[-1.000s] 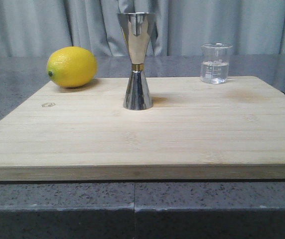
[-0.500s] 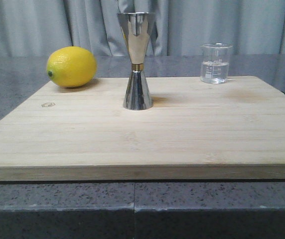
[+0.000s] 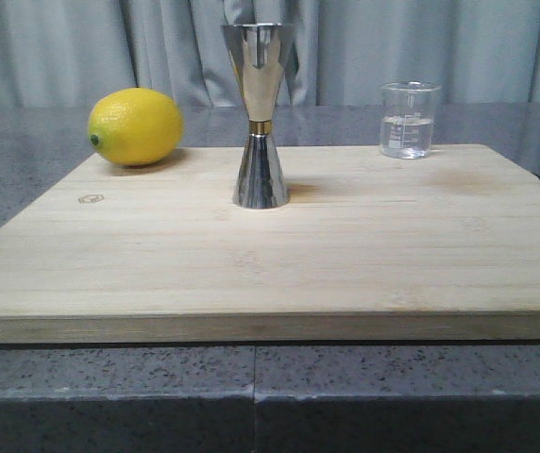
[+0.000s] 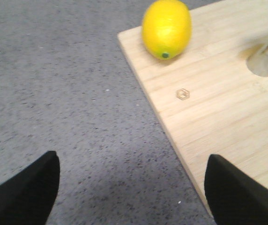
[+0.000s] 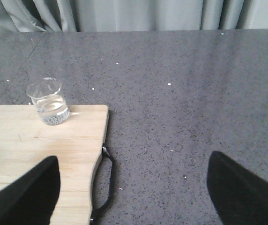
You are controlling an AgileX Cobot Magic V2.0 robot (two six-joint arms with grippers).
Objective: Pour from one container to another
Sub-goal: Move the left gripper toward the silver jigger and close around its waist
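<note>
A small clear glass beaker (image 3: 409,121) with white marks and some clear liquid stands at the far right corner of the wooden board (image 3: 270,255); the right wrist view shows the beaker (image 5: 48,101) too. The tall steel jigger (image 3: 260,115) with a gold waist band stands upright mid-board, and its base (image 4: 266,60) shows in the left wrist view. My left gripper (image 4: 132,190) hangs open over the grey counter beside the board's left edge. My right gripper (image 5: 133,190) is open, nothing between its fingers, over the board's right edge, well short of the beaker.
A yellow lemon (image 3: 136,126) lies at the board's far left corner, also seen as the lemon (image 4: 167,29) from the left wrist. A black handle (image 5: 104,183) sticks out from the board's right edge. Grey speckled counter (image 5: 195,108) surrounds the board, with curtains (image 3: 81,47) behind.
</note>
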